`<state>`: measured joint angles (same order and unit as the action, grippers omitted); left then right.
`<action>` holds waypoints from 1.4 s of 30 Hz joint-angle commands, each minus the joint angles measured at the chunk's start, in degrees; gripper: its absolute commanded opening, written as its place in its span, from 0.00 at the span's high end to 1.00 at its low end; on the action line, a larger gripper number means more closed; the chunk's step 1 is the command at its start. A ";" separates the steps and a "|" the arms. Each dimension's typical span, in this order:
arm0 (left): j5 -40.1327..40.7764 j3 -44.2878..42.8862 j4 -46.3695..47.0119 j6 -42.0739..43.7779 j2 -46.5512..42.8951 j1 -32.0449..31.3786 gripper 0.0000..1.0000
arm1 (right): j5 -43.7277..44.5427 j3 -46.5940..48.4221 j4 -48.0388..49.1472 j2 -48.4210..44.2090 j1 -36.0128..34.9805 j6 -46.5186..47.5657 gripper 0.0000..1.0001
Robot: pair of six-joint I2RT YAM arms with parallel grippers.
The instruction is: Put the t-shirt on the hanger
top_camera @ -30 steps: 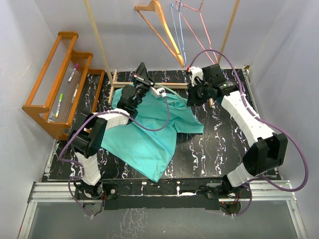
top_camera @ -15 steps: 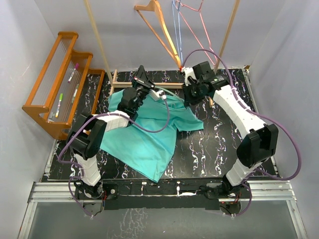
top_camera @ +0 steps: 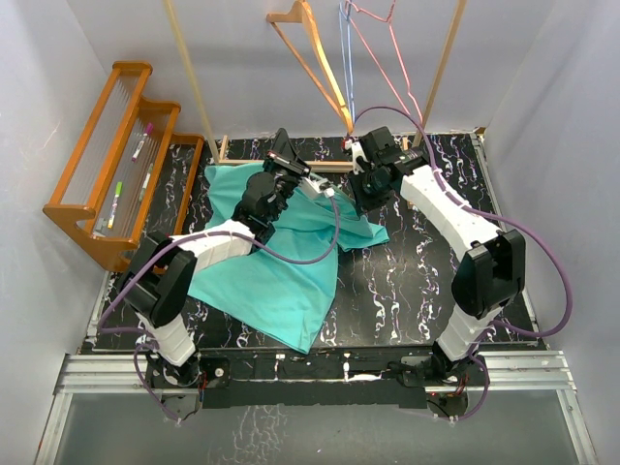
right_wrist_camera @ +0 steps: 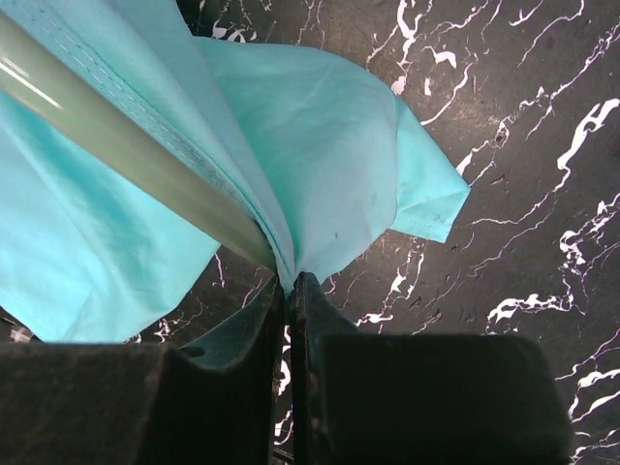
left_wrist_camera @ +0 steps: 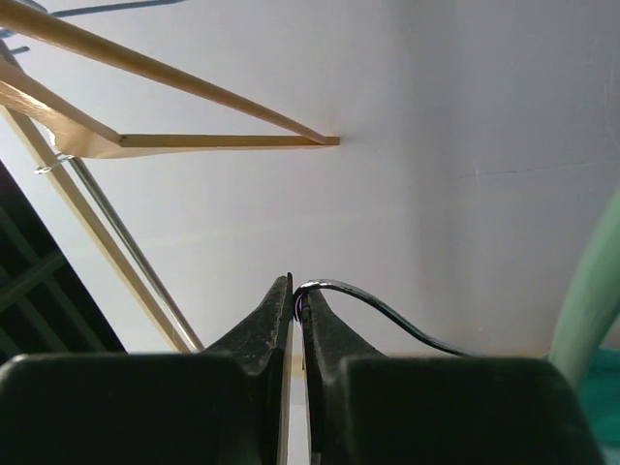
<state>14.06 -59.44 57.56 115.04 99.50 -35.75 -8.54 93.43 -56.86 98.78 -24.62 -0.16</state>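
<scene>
Pinching a fold of the shirt (right_wrist_camera: pixel 329 145), the right gripper (right_wrist_camera: pixel 289 281) has its jaws pressed together on the teal cloth. In its wrist view one pale mint arm of the hanger (right_wrist_camera: pixel 116 131) slants in from 10 o'clock and ends at that pinch. Cloth drapes on both sides of it, and a hemmed corner of the shirt reaches toward 3 o'clock over the black marbled table (right_wrist_camera: pixel 523 145). The left gripper (left_wrist_camera: pixel 296 289) points up at the white wall (left_wrist_camera: pixel 436 145). Its jaws stand almost together, and a thin dark wire (left_wrist_camera: pixel 387 312) comes out from between their tips. The wire curves off toward 4 o'clock, toward a mint bar at the right edge of that view, so the jaws appear clamped on the hanger's hook. A wooden hanger (left_wrist_camera: pixel 194 140) shows at 10 o'clock in that view. From above, the shirt lies across the table's left half, from 11 o'clock down to 7 o'clock. Its far edge is bunched between the two grippers, the left at about 12 o'clock and the right at 1 o'clock, near each other. Thin wire hangers (top_camera: pixel 343 48) hang at 12 o'clock beyond the far edge. A wooden rack (top_camera: pixel 97 165) stands on the table's left edge at 10 o'clock.
</scene>
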 commanded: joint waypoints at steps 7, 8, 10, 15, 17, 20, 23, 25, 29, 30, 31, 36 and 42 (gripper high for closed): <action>-0.68 3.73 -6.30 0.35 -7.09 -8.80 1.00 | -0.15 0.66 13.00 -1.04 -0.87 -5.11 0.92; -0.44 4.13 -6.60 0.31 -7.81 -9.27 1.00 | 0.14 0.50 13.27 -1.12 -0.81 -5.24 0.92; -0.12 4.72 -7.32 -0.30 -8.98 -9.66 1.00 | 0.71 0.09 13.95 -1.40 -0.71 -5.51 0.92; 0.69 6.33 -9.00 -0.69 -11.37 -9.94 1.00 | 1.77 -0.56 15.35 -2.26 0.19 -6.67 0.92; 1.24 7.53 -10.20 -1.10 -12.62 -10.11 1.00 | 1.87 -0.40 15.31 -2.17 0.64 -6.62 0.92; 1.47 9.46 -12.43 -1.84 -14.98 -10.35 1.00 | 1.46 -0.48 15.19 -2.16 1.46 -6.36 0.92; 1.86 11.10 -14.65 -2.22 -17.59 -10.71 1.00 | 1.16 -0.38 15.20 -2.09 2.35 -5.95 0.92; 2.20 12.17 -17.32 -2.75 -19.80 -11.41 1.00 | 0.93 0.00 15.20 -1.89 2.98 -5.66 0.92; 3.09 13.68 -21.61 -4.29 -23.40 -13.69 1.00 | 0.46 1.54 15.07 -0.56 4.02 -4.97 0.92; 3.46 13.88 -22.99 -4.94 -24.07 -14.69 1.00 | 0.45 2.03 15.03 0.05 4.17 -4.87 0.92; 3.90 14.02 -24.21 -6.07 -24.70 -15.51 1.00 | 0.36 2.48 14.98 0.45 4.31 -4.71 0.92; 5.43 11.64 -33.09 -15.54 -26.97 -19.76 1.00 | -0.14 4.39 14.85 3.13 4.58 -4.28 0.92; 3.44 -7.57 -56.23 -41.46 -25.04 -21.16 1.00 | -0.84 6.23 14.94 4.69 5.18 -3.55 0.92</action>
<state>23.05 -54.54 18.35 93.01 73.80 -55.48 -3.40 94.35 -47.68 104.75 -18.44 -3.07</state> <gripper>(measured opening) 0.018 0.087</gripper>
